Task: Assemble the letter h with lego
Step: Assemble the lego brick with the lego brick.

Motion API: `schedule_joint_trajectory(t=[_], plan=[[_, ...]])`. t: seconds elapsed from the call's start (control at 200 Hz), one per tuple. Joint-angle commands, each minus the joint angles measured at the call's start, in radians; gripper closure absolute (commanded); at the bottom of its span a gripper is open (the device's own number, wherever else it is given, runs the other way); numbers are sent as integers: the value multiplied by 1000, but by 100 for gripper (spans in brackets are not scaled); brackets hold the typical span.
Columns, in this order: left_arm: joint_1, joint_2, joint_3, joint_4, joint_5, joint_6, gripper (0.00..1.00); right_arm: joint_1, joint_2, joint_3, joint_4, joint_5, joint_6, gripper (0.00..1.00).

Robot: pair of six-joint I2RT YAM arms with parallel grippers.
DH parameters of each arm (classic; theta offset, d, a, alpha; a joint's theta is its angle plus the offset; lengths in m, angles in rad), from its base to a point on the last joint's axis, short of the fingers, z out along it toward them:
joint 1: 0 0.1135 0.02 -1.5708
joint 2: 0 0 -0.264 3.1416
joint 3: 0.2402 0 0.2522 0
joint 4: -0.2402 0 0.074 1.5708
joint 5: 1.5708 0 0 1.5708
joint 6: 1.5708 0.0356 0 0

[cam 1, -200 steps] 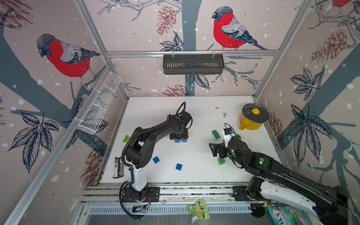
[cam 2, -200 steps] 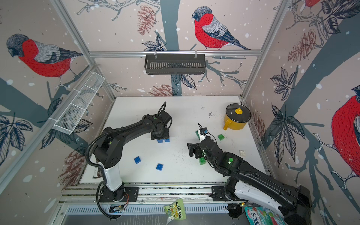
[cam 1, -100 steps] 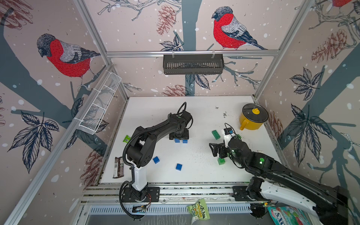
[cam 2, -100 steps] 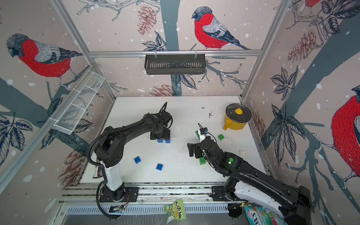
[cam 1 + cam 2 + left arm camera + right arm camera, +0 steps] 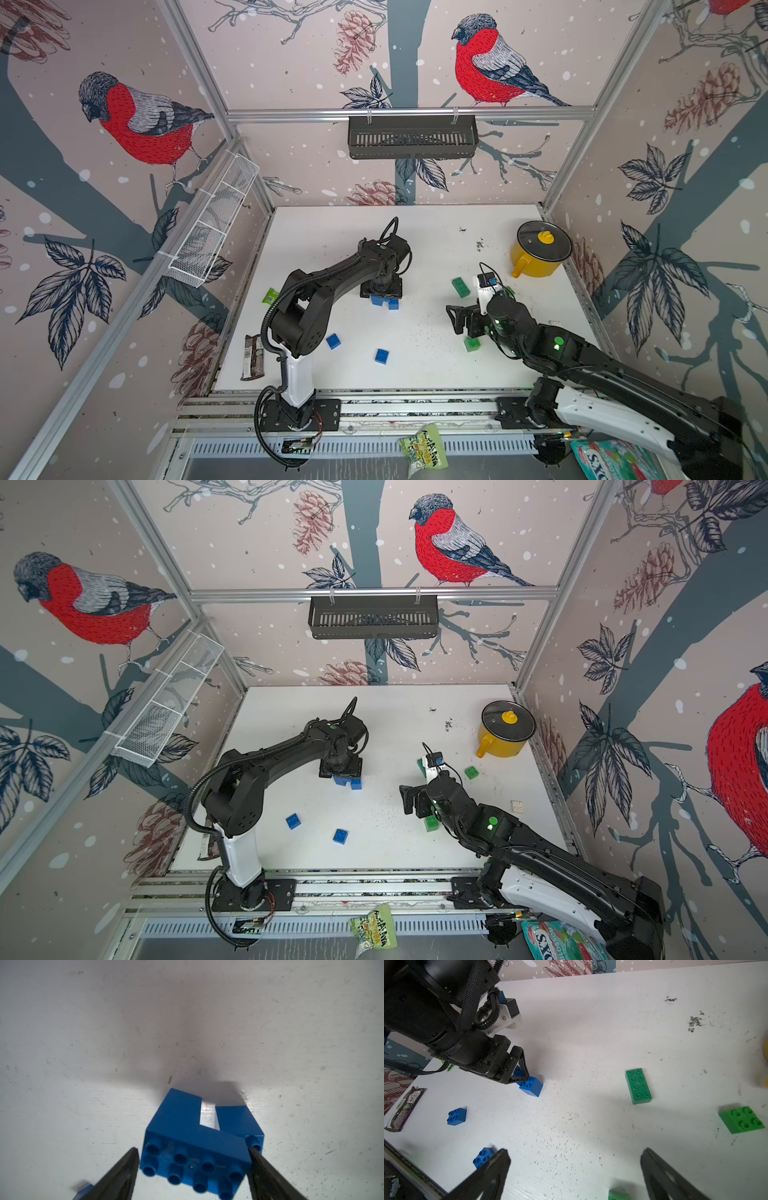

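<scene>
Near the table's middle stands a blue lego stack, an oblong brick bridging two lower ones. My left gripper points down over it. Its jaws straddle the oblong brick's ends, a sliver of gap showing at one finger. Two loose blue squares lie nearer the front. My right gripper hovers wide open and empty. Round it lie a dark green oblong, a light green square, another green brick and a white brick.
A yellow lidded pot stands at the back right. A snack bar wrapper and a flat light-green packet lie along the left edge. A black basket hangs on the back wall, a wire basket on the left wall.
</scene>
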Motion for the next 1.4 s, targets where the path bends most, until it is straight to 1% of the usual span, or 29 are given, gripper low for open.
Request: schedule_joint_trajectory(t=[0.0,0.355,0.96,1.266,1.396], plan=[[-2,6,8,-30,-14,15,20,0,0,5,12,7,-13,1],[6,8,26,-32,-31,35,25,-1,1,5,12,9,-12,1],[7,11,17,-22,-28,43,28,1,3,5,10,9,-11,0],[12,7,10,-24,-39,45,33,1,3,6,10,11,-12,0],[12,4,15,-33,-42,43,35,-1,3,6,10,11,-12,1]])
